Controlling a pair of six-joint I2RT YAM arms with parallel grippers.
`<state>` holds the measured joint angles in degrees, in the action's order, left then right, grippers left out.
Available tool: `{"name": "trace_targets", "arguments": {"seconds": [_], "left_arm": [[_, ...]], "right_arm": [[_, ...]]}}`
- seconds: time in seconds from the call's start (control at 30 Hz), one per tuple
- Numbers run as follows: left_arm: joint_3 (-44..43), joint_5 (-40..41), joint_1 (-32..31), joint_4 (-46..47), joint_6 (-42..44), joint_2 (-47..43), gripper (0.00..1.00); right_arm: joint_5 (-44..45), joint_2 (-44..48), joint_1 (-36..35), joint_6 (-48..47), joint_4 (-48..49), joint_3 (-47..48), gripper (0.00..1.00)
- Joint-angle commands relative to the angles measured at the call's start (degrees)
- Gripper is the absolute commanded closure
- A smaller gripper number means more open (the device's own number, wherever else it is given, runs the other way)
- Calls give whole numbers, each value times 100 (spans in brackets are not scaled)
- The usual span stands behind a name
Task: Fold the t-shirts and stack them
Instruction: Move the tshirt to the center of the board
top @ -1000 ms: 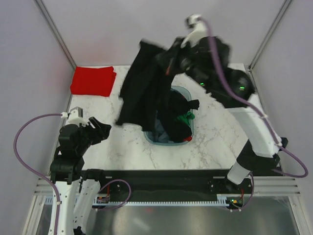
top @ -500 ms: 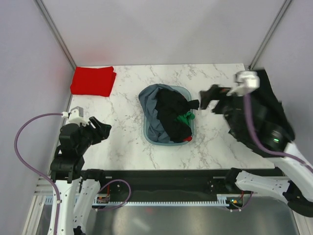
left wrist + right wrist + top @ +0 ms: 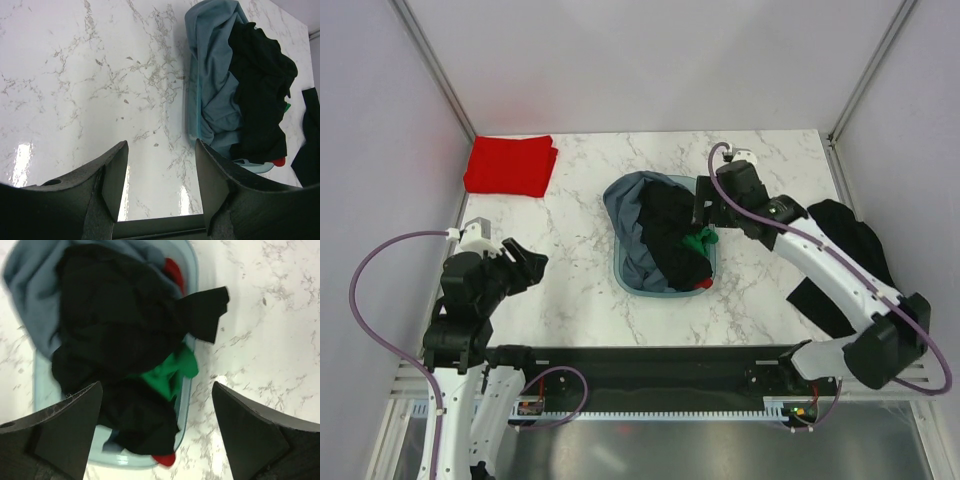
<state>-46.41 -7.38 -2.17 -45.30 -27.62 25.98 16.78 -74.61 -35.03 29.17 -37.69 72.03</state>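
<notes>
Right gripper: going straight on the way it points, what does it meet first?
Likely the green shirt in the tub: the right gripper points down at it, open fingers framing it, with the black shirt all around. Which lies higher is unclear.

A grey-blue soft fabric tub (image 3: 626, 215) stands near the middle of the white marble-patterned surface (image 3: 570, 290). Pale grey walls (image 3: 640, 60) enclose this surface on three sides.

Marble table (image 3: 580, 300): red t-shirt (image 3: 510, 165) far-left, tub (image 3: 638, 288) centre, black t-shirt (image 3: 855, 232) right.
</notes>
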Motion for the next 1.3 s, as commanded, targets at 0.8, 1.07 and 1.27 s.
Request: {"name": "trace_targets", "arguments": {"seconds": [0.8, 1.07, 1.27], "left_arm": [[-701, 52, 24, -321, -305, -110, 39], [-2152, 131, 24, -1235, -534, 118, 39], [-2662, 35, 24, -1770, -736, -145, 39]], "right_arm": [[-2346, -2821, -1153, 562, 1502, 564, 86], [-2231, -4183, -1928, 2346, 1817, 2075, 99], [-2337, -5475, -2341, 3384, 2301, 3637, 100]]}}
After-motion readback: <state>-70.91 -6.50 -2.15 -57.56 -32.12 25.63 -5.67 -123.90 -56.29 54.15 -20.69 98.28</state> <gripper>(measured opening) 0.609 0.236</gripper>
